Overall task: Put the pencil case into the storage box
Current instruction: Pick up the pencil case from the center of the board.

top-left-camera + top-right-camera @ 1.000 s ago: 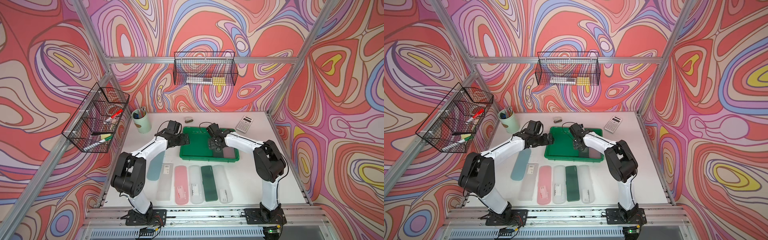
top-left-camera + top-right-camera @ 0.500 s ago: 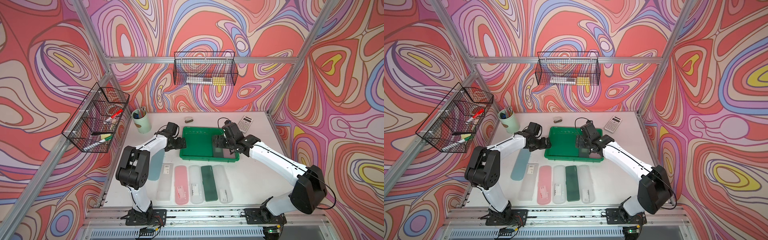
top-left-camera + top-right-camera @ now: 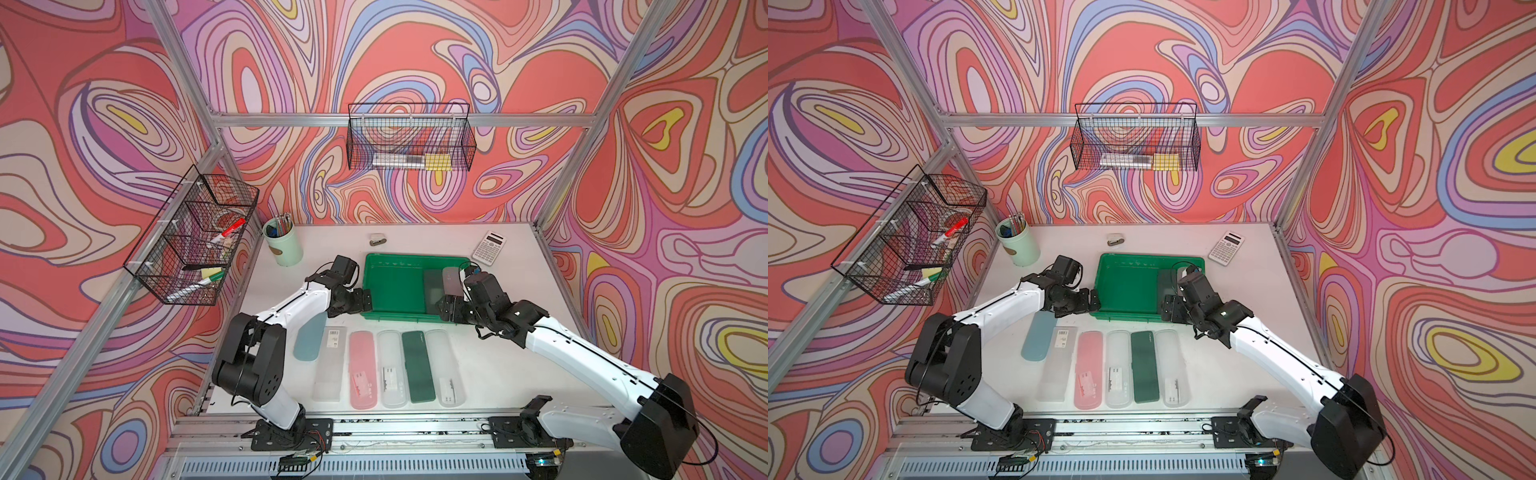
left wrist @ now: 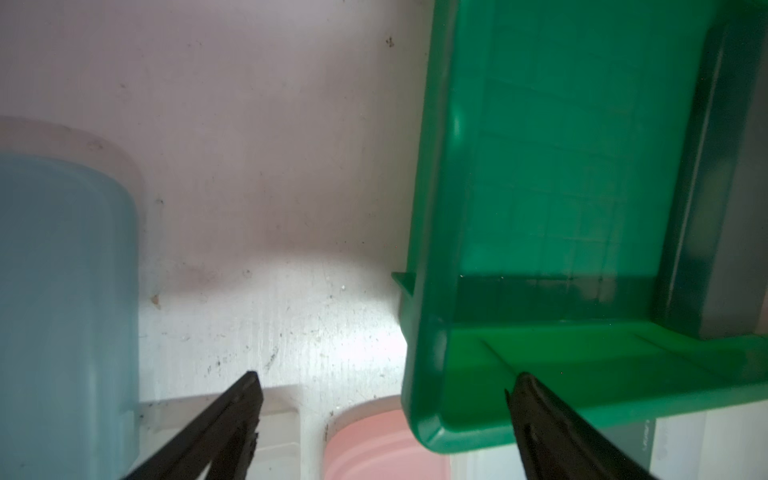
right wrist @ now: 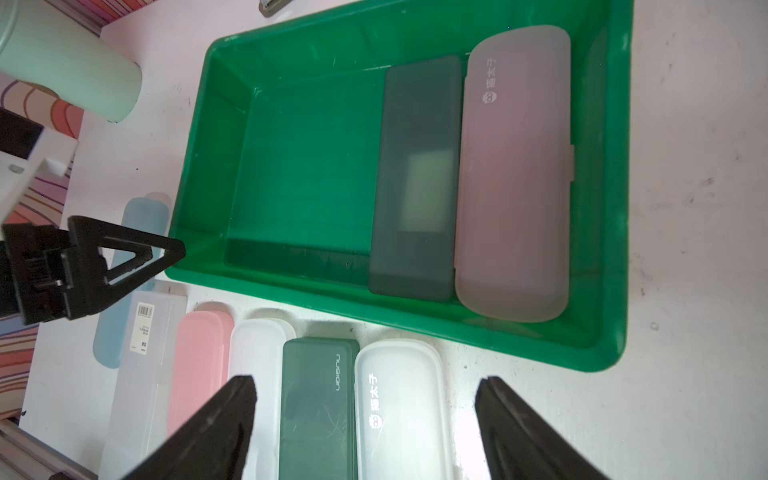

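Right tool (image 5: 365,380) back from storage box (image 5: 208,145), jaws apart, empty; 2 pencil cases (image 5: 515,178) inside, long axes front-to-back.

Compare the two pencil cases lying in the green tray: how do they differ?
The dark grey-green rectangular plastic pencil case has squarish corners; the frosted mauve plastic pencil case has rounded ends. The mauve case is wider and bears a white logo; the dark case shows none. The mauve case lies nearer the shallow green plastic tray's side wall than the dark case. Both lie flat, side by side.
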Robot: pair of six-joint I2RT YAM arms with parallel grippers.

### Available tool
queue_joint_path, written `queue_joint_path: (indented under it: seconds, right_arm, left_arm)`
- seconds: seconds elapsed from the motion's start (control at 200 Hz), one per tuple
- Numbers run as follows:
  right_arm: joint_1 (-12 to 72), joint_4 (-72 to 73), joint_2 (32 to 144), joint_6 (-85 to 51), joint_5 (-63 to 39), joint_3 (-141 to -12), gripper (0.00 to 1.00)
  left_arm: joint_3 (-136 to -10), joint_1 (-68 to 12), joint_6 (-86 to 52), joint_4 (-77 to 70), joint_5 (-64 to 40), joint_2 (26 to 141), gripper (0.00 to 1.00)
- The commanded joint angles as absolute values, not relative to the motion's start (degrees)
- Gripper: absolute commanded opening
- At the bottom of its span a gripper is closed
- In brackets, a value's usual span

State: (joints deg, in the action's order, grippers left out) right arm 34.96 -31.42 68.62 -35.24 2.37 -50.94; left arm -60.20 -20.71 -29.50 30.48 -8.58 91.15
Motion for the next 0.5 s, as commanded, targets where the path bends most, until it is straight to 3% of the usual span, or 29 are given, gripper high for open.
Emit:
queue_joint_path:
  seconds: [0.0,0.27,0.496]
  right_arm:
    - [37.36,-33.59,69.14,-37.33,2.76,-48.67,0.85]
    - [43.49,-35.54,68.21,-42.45,4.83,-41.50,0.86]
    - [48.01,-33.74,69.99,-43.77,5.69,-37.73,0.86]
  left_arm:
    - [-58.73,-22.00,-32.44,31.50,-7.48,87.23,0.96]
    - [-52.38,-22.76,-36.85,26.15,-6.56,71.09,0.98]
    - [-51.05,-22.85,-36.58,26.27,-8.14,64.69,0.98]
